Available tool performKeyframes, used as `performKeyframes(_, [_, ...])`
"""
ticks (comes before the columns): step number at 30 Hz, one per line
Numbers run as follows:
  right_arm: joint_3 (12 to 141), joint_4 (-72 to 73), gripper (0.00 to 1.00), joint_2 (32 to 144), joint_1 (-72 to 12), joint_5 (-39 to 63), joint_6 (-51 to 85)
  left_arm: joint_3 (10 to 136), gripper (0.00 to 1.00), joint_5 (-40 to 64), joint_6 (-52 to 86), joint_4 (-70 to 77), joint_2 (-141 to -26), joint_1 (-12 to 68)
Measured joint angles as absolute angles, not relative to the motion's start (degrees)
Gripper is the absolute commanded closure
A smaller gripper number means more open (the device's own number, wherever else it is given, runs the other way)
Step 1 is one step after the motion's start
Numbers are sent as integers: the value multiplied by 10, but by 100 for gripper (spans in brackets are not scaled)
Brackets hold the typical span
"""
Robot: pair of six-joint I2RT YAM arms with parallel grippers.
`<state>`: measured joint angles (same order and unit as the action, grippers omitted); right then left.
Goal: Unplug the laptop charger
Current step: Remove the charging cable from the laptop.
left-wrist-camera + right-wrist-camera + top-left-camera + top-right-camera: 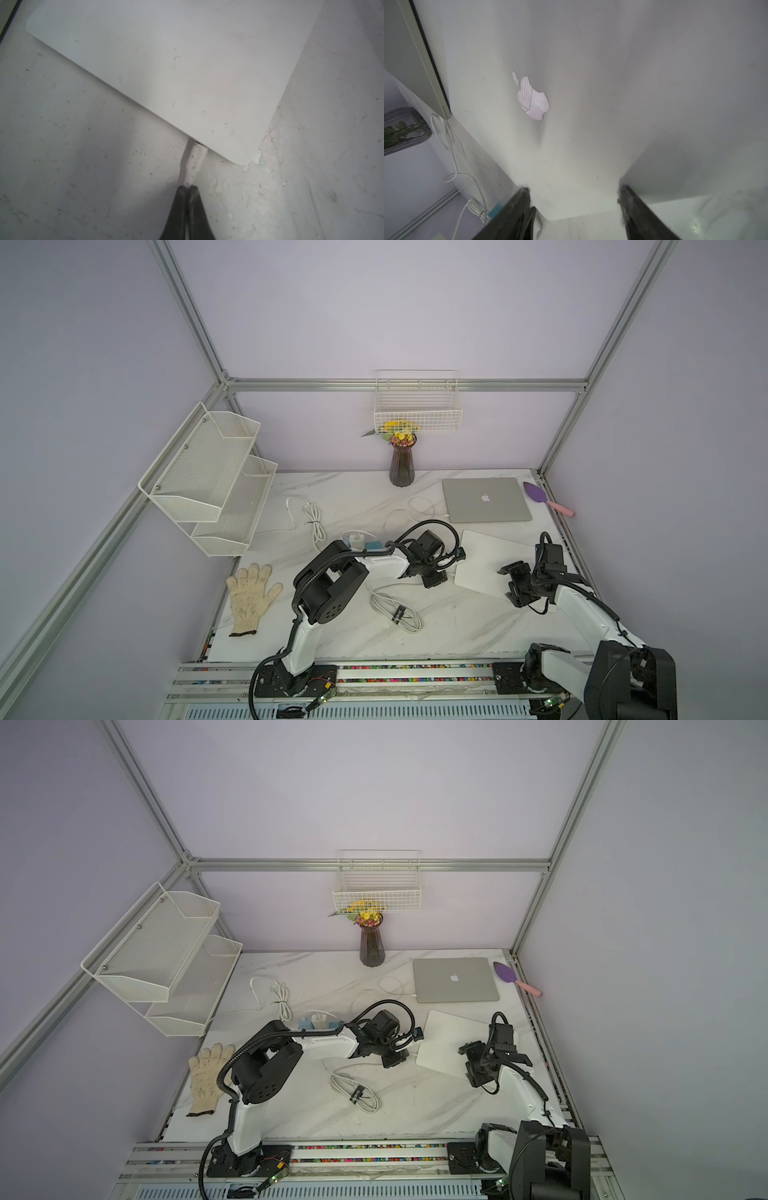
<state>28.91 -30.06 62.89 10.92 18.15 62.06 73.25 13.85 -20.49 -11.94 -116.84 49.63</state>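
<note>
**Location.** The laptop charger (353,538) shows in both top views as a small white block on the bench (457,626). It stands behind the left arm (376,562), among light-blue parts (372,546). Its socket is hidden.

**Grippers.** The left gripper (187,187) is pinched fully together on the cord end of a white connector (195,158). This connector is seated in the edge of the near laptop (187,62). Whether that lead belongs to the charger cannot be traced. The right gripper (574,193) stands wide over the same laptop's lid and holds nothing.

**Handling (judgement).** The charger body is probably light, rigid and smooth-sided, held in only by prong friction.
- Take hold across two opposite flat faces, low on the body.
- Pull straight along the prongs.
- Do not pull by the thin cable, which is soft and would strain at its root.

**Markings.** An Apple logo (485,497) appears on the rear laptop (465,506). Another appears on the near lid in the right wrist view. No writing is legible.
</note>
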Motion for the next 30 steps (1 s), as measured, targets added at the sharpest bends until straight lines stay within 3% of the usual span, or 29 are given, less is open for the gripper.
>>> performKeyframes(4, [346,-344,31,669,81,149,523,718,100,157,-206,-175,-1141,503])
performKeyframes(9, [578,-410,32,872,-65,50,411,681,100,165,-195,-204,-1106,515])
performKeyframes(15, [741,-478,27,1079,-192,-29,363,599,100,175,-170,-154,-1051,518])
performKeyframes(20, [822,-508,22,1139,-253,-43,343,554,100,176,-150,-81,-1039,518])
performKeyframes(30, [866,-571,26,1182,-303,-101,316,513,100,184,-127,-7,-1030,513])
